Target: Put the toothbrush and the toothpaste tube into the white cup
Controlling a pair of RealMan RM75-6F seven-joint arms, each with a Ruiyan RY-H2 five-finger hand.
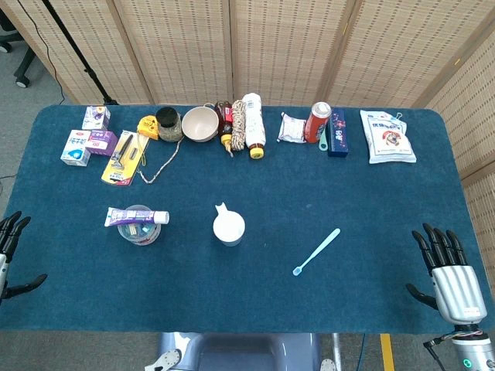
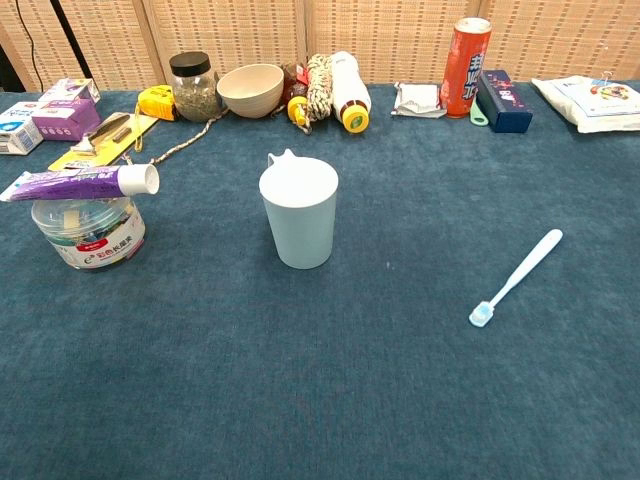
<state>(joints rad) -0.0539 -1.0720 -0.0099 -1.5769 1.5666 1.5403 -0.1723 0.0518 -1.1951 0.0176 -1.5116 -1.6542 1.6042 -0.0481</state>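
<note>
toothbrush [image 1: 316,252] and toothpaste tube [image 1: 136,216] are both found outside the white cup [image 1: 229,226], so no step of the task is judged done. the toothbrush is laid flat on the blue tabletop [image 1: 356,185], well to the cup's right, head toward the near edge. the tube is balanced across a clear round jar [image 2: 89,229], cap pointing toward the cup, presumably to be easily lifted. the cup is stood upright, mouth up; nothing is seen inside it. the jar appears to hold small items, unclear which. left robot hand [image 1: 11,255] and right robot hand [image 1: 448,277] are kept at the near corners, fingers spread, nothing gripped.
</note>
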